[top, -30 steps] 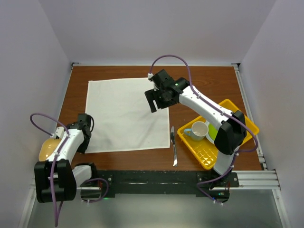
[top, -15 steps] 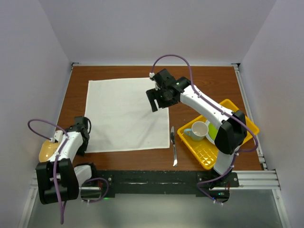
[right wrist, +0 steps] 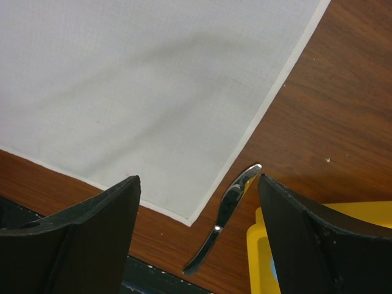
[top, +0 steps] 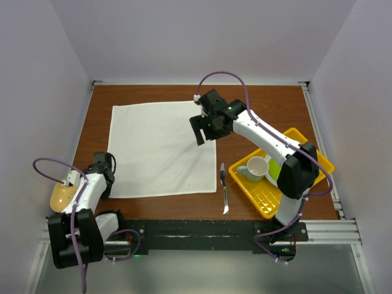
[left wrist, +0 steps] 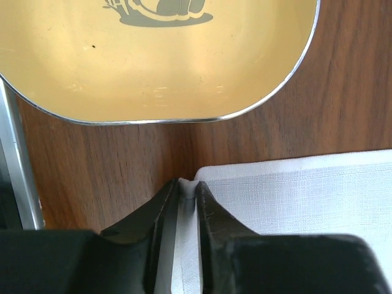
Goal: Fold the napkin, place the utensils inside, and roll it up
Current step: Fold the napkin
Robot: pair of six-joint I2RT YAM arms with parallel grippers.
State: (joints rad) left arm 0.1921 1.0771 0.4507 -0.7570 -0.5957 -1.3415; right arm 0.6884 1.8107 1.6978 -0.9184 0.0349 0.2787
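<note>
White napkin lay flat, its near-left corner pinched tight in my left claw, its right edge under my wide-spread right claw, the nearer one to the knife lying near-to-far just beside that edge.

The jaws of the left gripper are pressed almost together, with the corner of the white napkin pinched and puckered between their tips. The rest of the cloth is spread flat to the right on the brown wooden table. Just beyond the corner, apart from it, a silver-rimmed yellow dish is seen.
</note>
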